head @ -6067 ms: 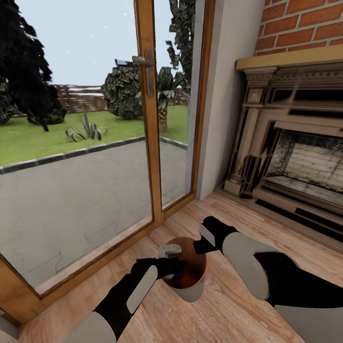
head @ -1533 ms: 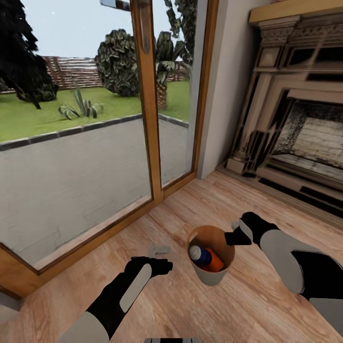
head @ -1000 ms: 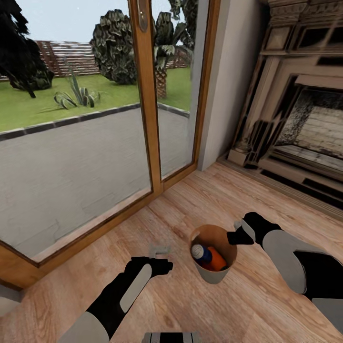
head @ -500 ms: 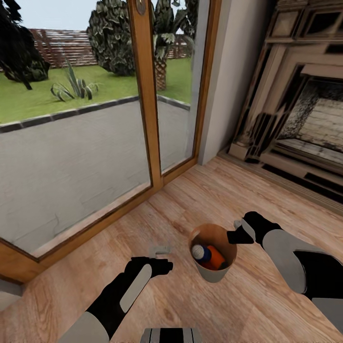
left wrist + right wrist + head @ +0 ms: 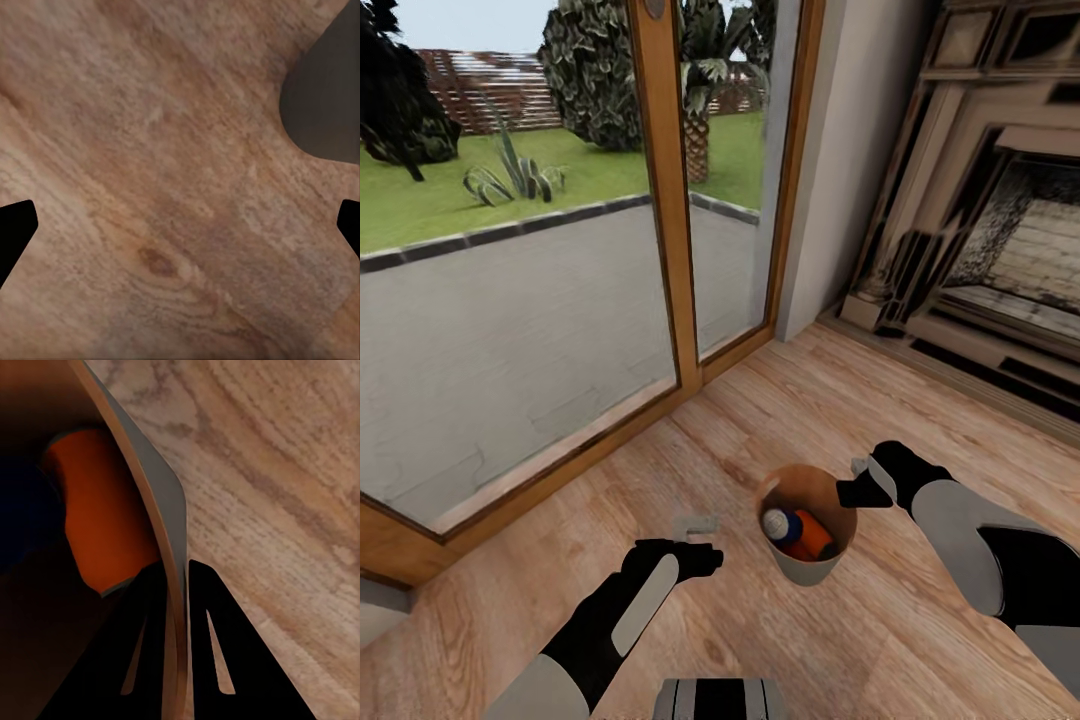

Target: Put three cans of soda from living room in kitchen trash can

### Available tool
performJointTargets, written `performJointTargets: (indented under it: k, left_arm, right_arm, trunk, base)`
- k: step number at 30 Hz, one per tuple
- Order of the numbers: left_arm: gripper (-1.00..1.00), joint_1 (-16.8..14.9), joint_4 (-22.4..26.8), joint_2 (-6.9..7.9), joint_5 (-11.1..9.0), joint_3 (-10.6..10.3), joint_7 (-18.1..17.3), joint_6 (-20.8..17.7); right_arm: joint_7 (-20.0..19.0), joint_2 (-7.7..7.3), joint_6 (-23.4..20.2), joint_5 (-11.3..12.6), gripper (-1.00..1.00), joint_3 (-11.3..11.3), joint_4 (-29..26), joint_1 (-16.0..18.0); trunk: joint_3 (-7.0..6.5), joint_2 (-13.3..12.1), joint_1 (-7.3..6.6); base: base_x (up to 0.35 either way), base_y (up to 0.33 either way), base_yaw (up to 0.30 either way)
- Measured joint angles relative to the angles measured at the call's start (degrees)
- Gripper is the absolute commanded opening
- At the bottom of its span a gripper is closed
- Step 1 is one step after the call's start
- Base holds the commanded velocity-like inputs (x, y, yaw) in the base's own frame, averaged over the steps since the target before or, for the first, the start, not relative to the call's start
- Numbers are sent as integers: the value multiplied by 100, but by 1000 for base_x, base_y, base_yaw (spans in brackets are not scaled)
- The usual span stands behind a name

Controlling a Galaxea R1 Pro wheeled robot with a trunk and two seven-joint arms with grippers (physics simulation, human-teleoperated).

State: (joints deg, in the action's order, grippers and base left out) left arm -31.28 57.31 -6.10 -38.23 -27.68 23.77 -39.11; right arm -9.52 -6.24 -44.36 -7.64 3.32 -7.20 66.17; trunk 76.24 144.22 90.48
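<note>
Right end effector (image 5: 857, 487) is clamped on the rim of the trash can (image 5: 807, 569), one finger inside the wall and one outside, as the right wrist view shows. Left end effector (image 5: 696, 524) hangs spread apart over the wood floor (image 5: 880, 640), just beside the trash can. That can stands on the floor near the glass door (image 5: 560, 250), holding a dark blue soda can (image 5: 781, 524) and an orange soda can (image 5: 815, 538). I judge the bin light and stiff but thin-walled, likely to tilt under a one-sided rim pinch.
</note>
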Motion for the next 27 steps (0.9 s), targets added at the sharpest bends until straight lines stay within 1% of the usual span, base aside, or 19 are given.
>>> performJointTargets:
  k: [1, 6, 10, 12, 13, 14, 15, 16, 17, 18, 19, 20, 21, 27]
  left_arm:
    - [100, 0, 0, 2, 0, -1, 0, 0]
    - [100, 0, 0, -1, 0, 0, -2, 0]
    - [100, 0, 3, -1, 0, -3, -1, 0]
    - [100, 0, 7, -2, 0, -4, 2, 0]
    - [100, 0, 7, -1, 0, -5, 3, 0]
    - [100, -1, 8, -1, 0, -7, 3, 0]
    - [100, -1, 8, -1, 0, -8, 4, 0]
    - [100, -1, 8, -2, 1, -8, 4, -1]
    - [100, -1, 8, -3, 1, -9, 4, 0]
    - [100, -1, 8, -3, 1, -9, 4, 0]
    - [100, -1, 8, -4, 0, -9, 4, 0]
    - [100, -1, 8, -3, -2, -9, 3, 0]
    - [100, -1, 8, -3, -2, -9, 1, 0]
    - [100, -1, 30, -4, -15, -15, -38, -11]
  right_arm:
    - [-1, -3, 3, 7, -100, 1, -6, 0]
    - [-22, -9, 9, -14, -100, 11, -6, -1]
    - [-33, -30, 6, 27, -100, 8, -2, -1]
    - [-45, -65, -2, 78, -100, 44, 8, 0]
    - [-46, -71, -2, 85, 100, 55, 13, -1]
    - [-66, -80, 1, 44, 100, 53, 152, -8]
    - [-67, -88, 3, 43, 100, 57, 160, -7]
    - [-62, -92, 7, 4, 100, 28, 160, -8]
    - [-67, -92, 5, 36, 100, 55, 159, -8]
    - [-68, -94, 5, 44, 100, 63, 159, -8]
    - [-67, -94, 5, 43, 100, 61, 159, -7]
    - [-68, -95, 4, 44, 100, 63, 158, -7]
    - [-68, -96, 3, 43, 100, 63, 158, -8]
    - [-68, -97, -2, 45, 100, 64, 158, -7]
  trunk:
    - [22, 1, -14]
    - [23, 1, -13]
    - [23, 1, -8]
    - [23, 1, 3]
    - [23, 1, 3]
    - [24, 1, 38]
    - [24, 1, 156]
    - [24, 0, 324]
    - [24, 0, 414]
    - [24, 0, 409]
    - [24, 1, 326]
    - [24, 1, 289]
    - [24, 0, 309]
    - [24, 1, 310]
  base:
    - [0, 0, 0]
    - [0, 0, 0]
    - [0, 0, 0]
    - [0, 0, 0]
    - [0, 0, 0]
    - [0, 0, 0]
    - [0, 0, 0]
    - [0, 0, 0]
    - [0, 0, 0]
    - [0, 0, 0]
    - [0, 0, 0]
    - [0, 0, 0]
    - [0, 0, 0]
    - [0, 0, 0]
